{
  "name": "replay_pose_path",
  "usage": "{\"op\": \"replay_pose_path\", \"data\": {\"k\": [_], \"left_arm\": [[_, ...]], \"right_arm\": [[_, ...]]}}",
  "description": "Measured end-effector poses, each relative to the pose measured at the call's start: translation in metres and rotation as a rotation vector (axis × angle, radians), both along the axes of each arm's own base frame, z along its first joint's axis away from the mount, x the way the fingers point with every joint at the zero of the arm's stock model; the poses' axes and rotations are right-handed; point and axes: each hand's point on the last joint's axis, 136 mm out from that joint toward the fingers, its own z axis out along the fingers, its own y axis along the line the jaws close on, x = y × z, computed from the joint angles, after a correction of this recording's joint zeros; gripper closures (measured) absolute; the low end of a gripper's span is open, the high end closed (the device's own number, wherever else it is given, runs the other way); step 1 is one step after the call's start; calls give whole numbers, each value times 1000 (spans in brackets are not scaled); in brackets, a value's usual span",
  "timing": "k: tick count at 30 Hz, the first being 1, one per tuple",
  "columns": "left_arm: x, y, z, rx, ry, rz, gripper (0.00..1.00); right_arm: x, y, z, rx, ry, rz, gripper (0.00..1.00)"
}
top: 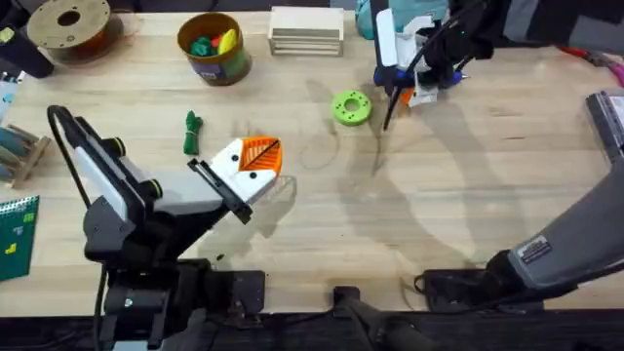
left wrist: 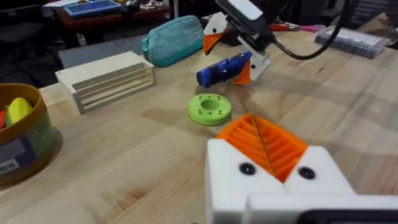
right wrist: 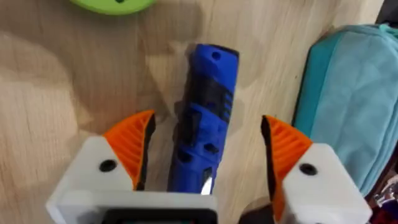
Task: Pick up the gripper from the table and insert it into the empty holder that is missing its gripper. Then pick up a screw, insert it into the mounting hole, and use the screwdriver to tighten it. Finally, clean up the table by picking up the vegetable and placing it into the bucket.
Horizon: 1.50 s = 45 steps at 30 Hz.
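The blue screwdriver point(right wrist: 208, 93) lies on the table point(top: 439, 195) at the far right-centre. My right gripper point(right wrist: 208, 134) is open and straddles it, with a gap on each side of its orange pads. From the left wrist view, the screwdriver point(left wrist: 217, 71) lies under that gripper point(left wrist: 229, 59). My left gripper point(top: 255, 161) hovers mid-table, shut, its orange pads point(left wrist: 264, 143) pressed together on nothing. The dark green vegetable point(top: 192, 132) lies just left of it. The bucket point(top: 214, 63) stands at the back left. The loose gripper piece, an empty holder and the screw are out of view.
A lime-green disc point(top: 351, 107) lies between the two grippers. A stack of wooden slats point(top: 305, 29) and a teal pouch point(left wrist: 174, 38) sit at the back. A brown spool point(top: 68, 24) is at the far left corner. The bucket holds green and yellow toy pieces.
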Motion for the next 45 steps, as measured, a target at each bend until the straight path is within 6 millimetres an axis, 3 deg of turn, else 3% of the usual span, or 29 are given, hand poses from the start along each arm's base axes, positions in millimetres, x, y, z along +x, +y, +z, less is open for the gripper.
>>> {"op": "replay_pose_path", "data": {"k": [7,10,12,13,14,21,26,27,28,33,34,38,45], "left_arm": [[0,0,0,0,0,0,988],[0,0,0,0,0,0,988],[0,0,0,0,0,0,988],[0,0,0,0,0,0,988],[0,0,0,0,0,0,988],[0,0,0,0,0,0,988],[0,0,0,0,0,0,988],[0,0,0,3,-2,0,924],[0,0,0,2,-2,0,849],[0,0,0,4,-5,0,86],[0,0,0,3,-3,0,34],[0,0,1,3,-6,2,15],[9,15,-3,-21,85,121,15]], "right_arm": [[0,0,2,9,1,-17,95],[-7,-1,29,40,-18,-76,77],[-10,-2,51,61,-52,-110,77],[-13,-4,88,108,-117,-181,75],[-15,-5,102,131,-140,-211,76],[-38,-8,192,365,-282,-441,75],[-80,-12,242,555,-303,-613,76],[-112,-15,251,633,-252,-717,76],[-126,-17,252,663,-222,-766,76],[-178,-22,245,752,-86,-968,74],[-187,-23,243,760,-64,-998,73],[-203,-25,244,794,-37,-1057,73],[-206,-25,248,827,-39,-1081,72]]}}
